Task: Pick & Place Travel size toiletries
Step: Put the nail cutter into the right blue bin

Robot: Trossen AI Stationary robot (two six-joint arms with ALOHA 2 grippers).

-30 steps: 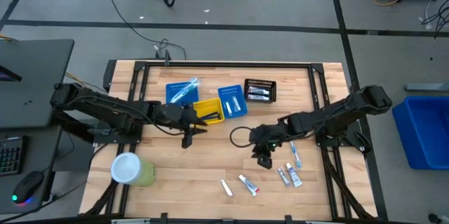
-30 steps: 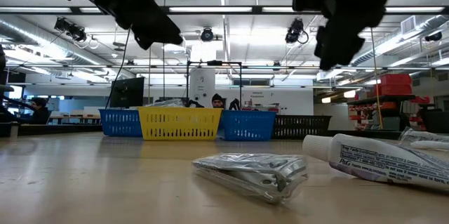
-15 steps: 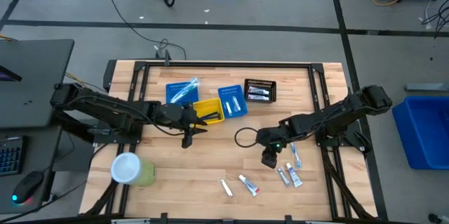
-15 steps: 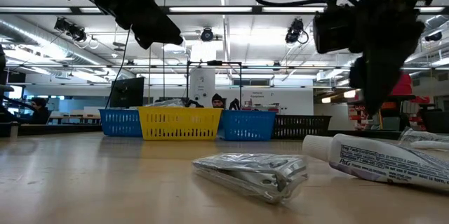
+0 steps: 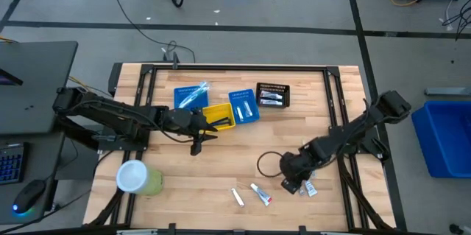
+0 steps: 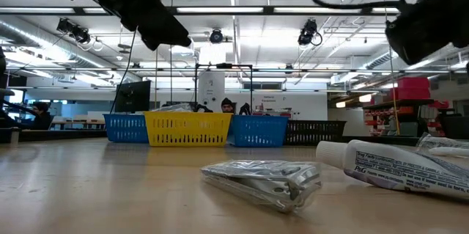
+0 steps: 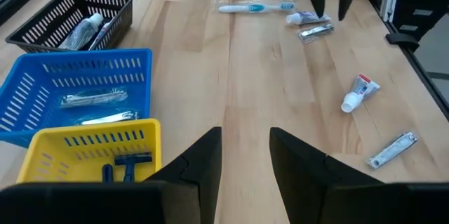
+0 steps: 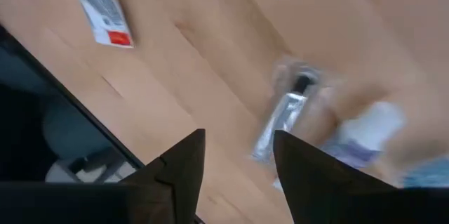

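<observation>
Several small toiletries lie flat on the near right part of the table: a foil-wrapped piece [image 8: 286,115] beside a white tube [image 8: 375,129], a red-marked tube [image 5: 260,193], a wrapped clipper [image 5: 237,197] and a blue-white toothbrush [image 7: 256,6]. My right gripper [image 5: 292,185] hovers open just over the foil-wrapped piece and the tube beside it, the wrapped piece ahead of the right finger's tip in the right wrist view, touching nothing. My left gripper [image 5: 197,145] waits open near the yellow bin [image 5: 218,116], tilted well over toward the middle of the table.
Two blue bins [image 5: 190,96] [image 5: 243,106] and a black basket [image 5: 272,95] stand in a row at the far middle, holding sorted items. A green cylinder with a white lid [image 5: 136,177] stands at the near left. Bare wood lies between the two grippers.
My right gripper has moved toward the table's near edge and a little to the right, from mid-table to above the wrapped piece and tube near the right near corner. The left arm has kept still, and no toiletry has moved.
</observation>
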